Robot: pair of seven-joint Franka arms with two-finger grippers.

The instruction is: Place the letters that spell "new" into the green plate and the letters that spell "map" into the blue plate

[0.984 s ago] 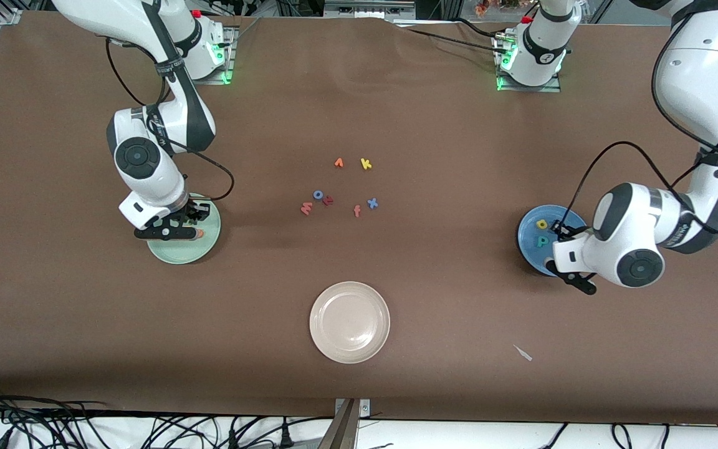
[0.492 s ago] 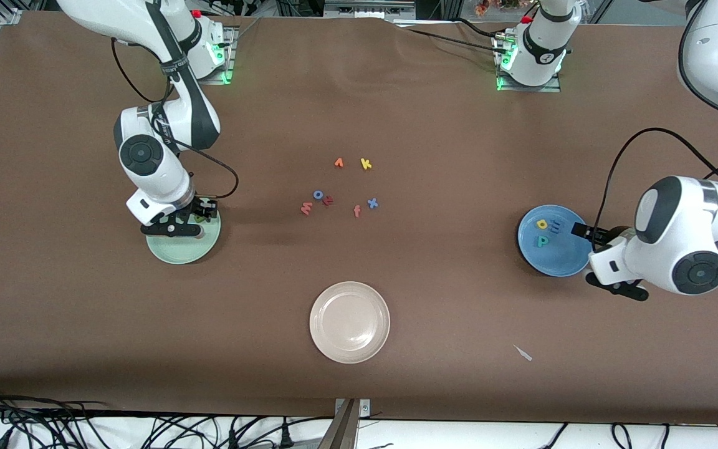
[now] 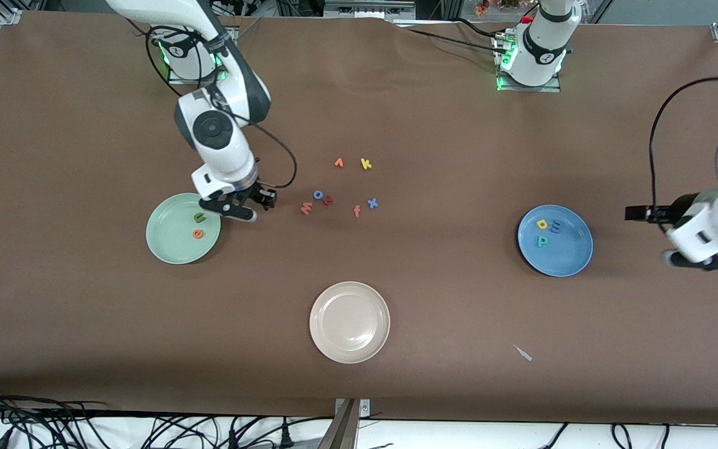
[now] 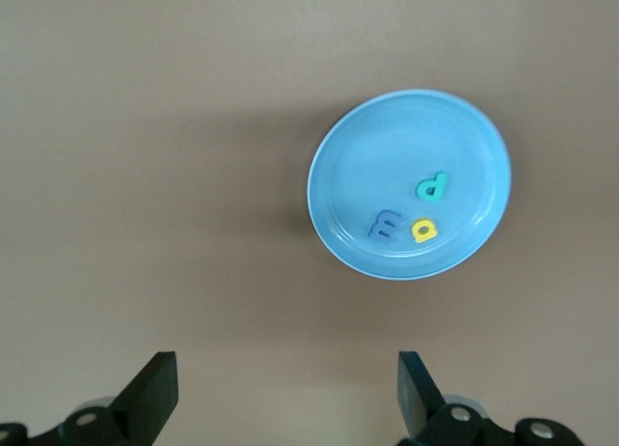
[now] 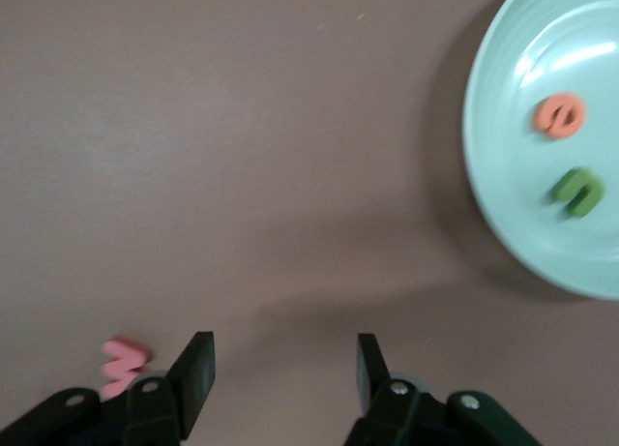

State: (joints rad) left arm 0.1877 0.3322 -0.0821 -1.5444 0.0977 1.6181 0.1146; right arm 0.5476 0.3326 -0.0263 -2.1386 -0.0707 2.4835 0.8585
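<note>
Right gripper [image 3: 253, 202]: open and empty, above bare worktop [image 3: 434, 293] between the green plate and the loose letter cluster.
Left gripper [image 4: 285, 393]: fingers wide apart, holding nothing; above bare worktop toward the left arm's end, clear of the blue plate.
Green plate [image 3: 172, 246]: just beside the right gripper, toward the right arm's end of the worktop; rests flat.
Green n [image 3: 199, 217]: lying in the green plate, on the part closest to the right gripper.
Orange e [image 3: 197, 234]: lying in the green plate, next to the n, apart from it.
Pinkish-red w [image 3: 306, 208]: flat on the worktop near the right gripper, outside the plate.
Blue plate [image 3: 568, 259]: near the left gripper, toward the worktop's middle from it.
Yellow a [image 3: 542, 224], blue m [image 3: 555, 227], teal p [image 3: 541, 241]: all three lying in the blue plate, close together.
Other letters: blue o [image 3: 318, 194], red f [image 3: 356, 211], blue x [image 3: 372, 202], yellow k [image 3: 366, 164] and an orange wedge-shaped letter [image 3: 338, 163] loose at mid-worktop.
Beige-white plate [image 3: 349, 322]: nearer the front camera than the cluster.
</note>
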